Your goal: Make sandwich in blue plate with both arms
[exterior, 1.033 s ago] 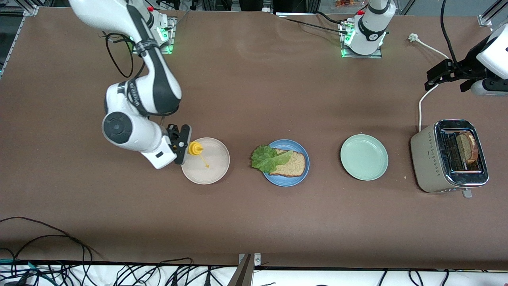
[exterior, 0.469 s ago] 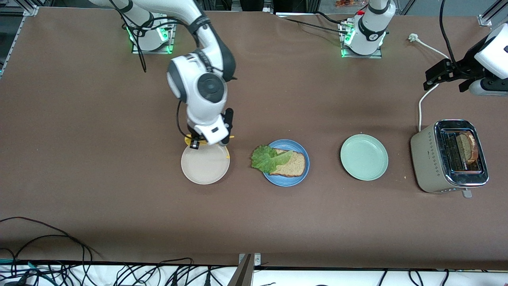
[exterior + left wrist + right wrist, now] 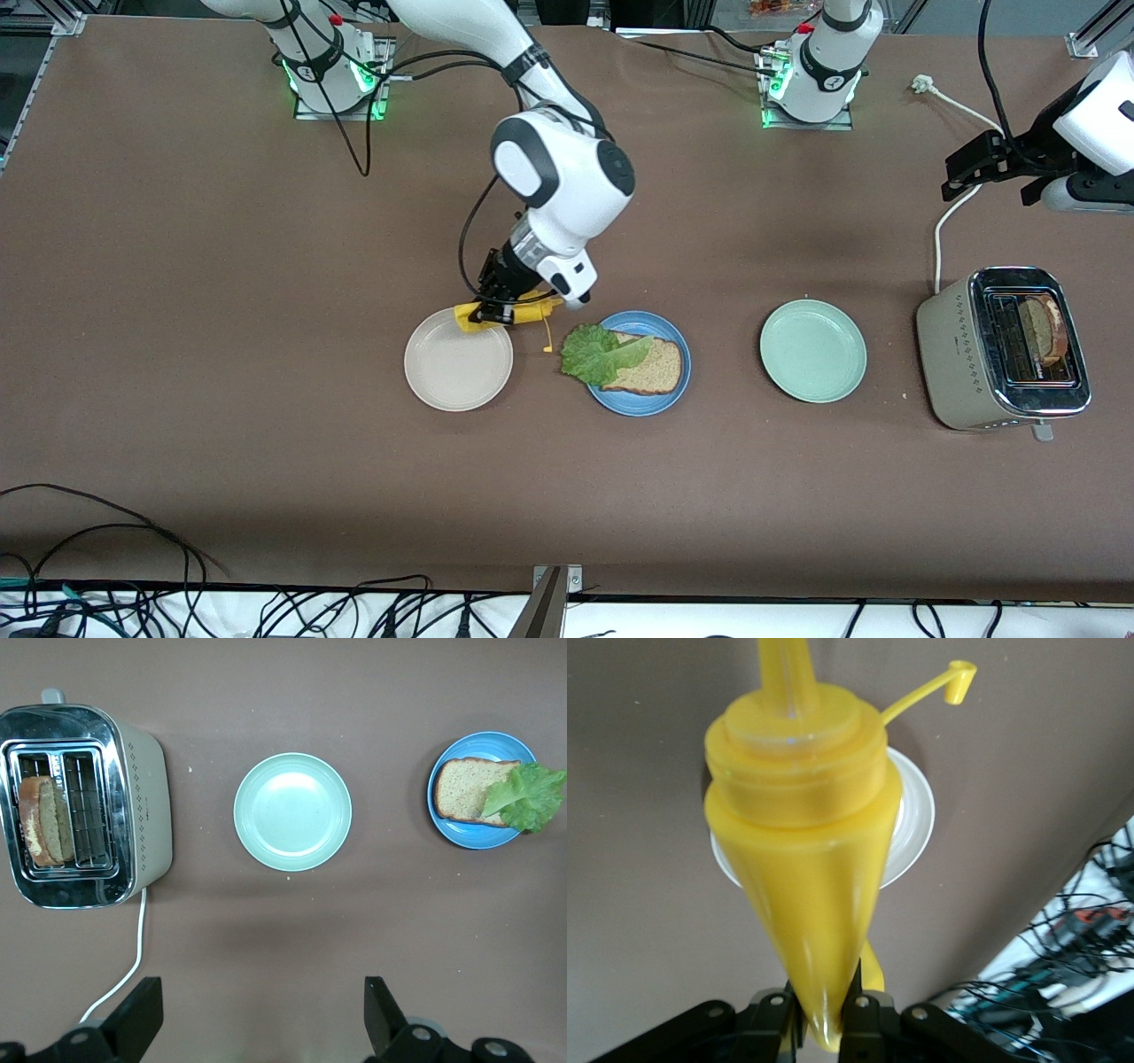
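Observation:
The blue plate [image 3: 651,403] sits mid-table with one brown bread slice [image 3: 651,365] and a green lettuce leaf [image 3: 598,353] on it; both also show in the left wrist view, plate [image 3: 469,835], slice [image 3: 461,788], leaf [image 3: 530,796]. A second bread slice [image 3: 1038,330] stands in the toaster [image 3: 961,354]. My right gripper [image 3: 498,312] is shut on a yellow squeeze bottle [image 3: 518,313], tipped sideways in the air between the beige-white plate [image 3: 458,372] and the blue plate. The bottle fills the right wrist view [image 3: 802,859]. My left gripper [image 3: 974,168] is open and empty, high near the toaster.
A pale green plate [image 3: 812,350] lies between the blue plate and the toaster. The toaster's white cord [image 3: 948,213] runs toward the left arm's base. Cables hang along the table's near edge.
My right arm has lifted the yellow bottle off the beige-white plate and swung it toward the blue plate, tipping it over. The left arm has barely moved.

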`<action>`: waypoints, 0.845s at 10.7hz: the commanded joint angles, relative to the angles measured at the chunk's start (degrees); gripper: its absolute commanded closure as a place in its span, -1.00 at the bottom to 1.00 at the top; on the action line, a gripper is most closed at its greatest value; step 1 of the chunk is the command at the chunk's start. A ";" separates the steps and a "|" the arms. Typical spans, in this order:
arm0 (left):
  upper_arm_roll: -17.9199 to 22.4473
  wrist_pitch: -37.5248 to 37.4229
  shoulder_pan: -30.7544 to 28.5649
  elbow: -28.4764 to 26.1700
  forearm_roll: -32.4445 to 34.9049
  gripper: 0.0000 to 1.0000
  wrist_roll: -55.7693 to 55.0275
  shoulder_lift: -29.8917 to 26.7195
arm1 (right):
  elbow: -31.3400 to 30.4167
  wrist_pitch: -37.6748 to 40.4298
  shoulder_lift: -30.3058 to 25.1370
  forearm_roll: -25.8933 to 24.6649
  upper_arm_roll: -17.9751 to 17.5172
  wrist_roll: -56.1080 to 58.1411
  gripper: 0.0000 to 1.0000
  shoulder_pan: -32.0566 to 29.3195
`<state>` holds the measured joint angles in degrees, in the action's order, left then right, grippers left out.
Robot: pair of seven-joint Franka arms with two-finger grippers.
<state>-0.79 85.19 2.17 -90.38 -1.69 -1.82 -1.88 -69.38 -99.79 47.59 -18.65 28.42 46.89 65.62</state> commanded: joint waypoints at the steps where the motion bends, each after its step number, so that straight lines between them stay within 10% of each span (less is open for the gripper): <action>1: 0.00 -0.38 0.21 0.47 0.29 -1.00 -0.38 -0.14 | 6.26 2.41 6.10 -4.11 1.99 0.04 1.00 1.88; 9: 0.00 -0.47 0.21 0.38 0.20 -1.00 -0.38 -0.14 | 9.08 -5.04 14.11 -4.55 8.05 -2.50 1.00 -0.12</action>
<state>-0.80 85.19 2.16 -90.38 -1.69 -1.82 -1.88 -63.07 -102.76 59.72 -22.46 34.93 45.35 67.38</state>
